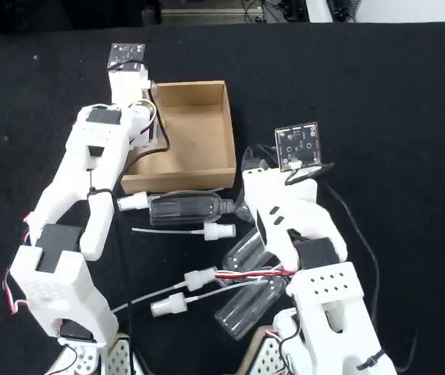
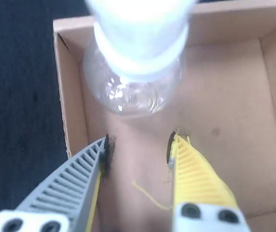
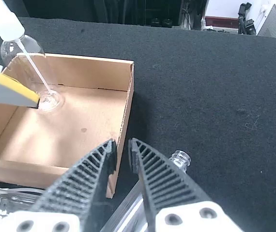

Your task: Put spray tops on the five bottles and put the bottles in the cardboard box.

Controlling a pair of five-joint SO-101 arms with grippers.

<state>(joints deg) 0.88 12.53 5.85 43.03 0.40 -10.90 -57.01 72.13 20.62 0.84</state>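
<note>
**First capped bottle in box; left jaws open at it**

Step (judged): placing bottle one of five, at the release.

- Left gripper [image 2: 138, 144]: over the box [image 1: 229, 129], upper left of centre in the high view. The jaws are partly open and hold nothing.
- A bottle [image 2: 128, 92] stands upright on the box floor near a corner, wearing its spray top [image 2: 138, 29]. The right wrist view shows the same bottle [image 3: 31, 63] close to the far wall, with a yellow finger [image 3: 12, 89] just beside its base. I cannot tell whether they touch.
- Next move (judged): lift the left gripper straight out, keeping the fingers off the bottle, which is light and would likely tip. Then fetch a bare bottle and a top.

Outside the box, centre of the high view:
- One bottle [image 1: 187, 209] lies flat just below the box front. A top [image 1: 133, 201] sits at its left end; I cannot tell whether they are joined.
- A loose top [image 1: 218, 232] lies below that one.
- Two more tops [image 1: 199, 277] [image 1: 168, 306] lie lower down, one with its long tube trailing left, the other with its tube running right.
- Two bare bottles [image 1: 246, 248] [image 1: 250, 306] lie slanted, partly under the right arm.

Right gripper [image 3: 122, 143]: just outside the box's right wall. Its jaws are all but closed and empty, and an open bottle neck [image 3: 179, 158] lies near.

In the way (judged):
- A red-and-white cable [image 1: 242, 273] crosses the slanted bottles.
- The thin tubes lie close together and could snag.
- The right arm covers part of the pile.
</note>
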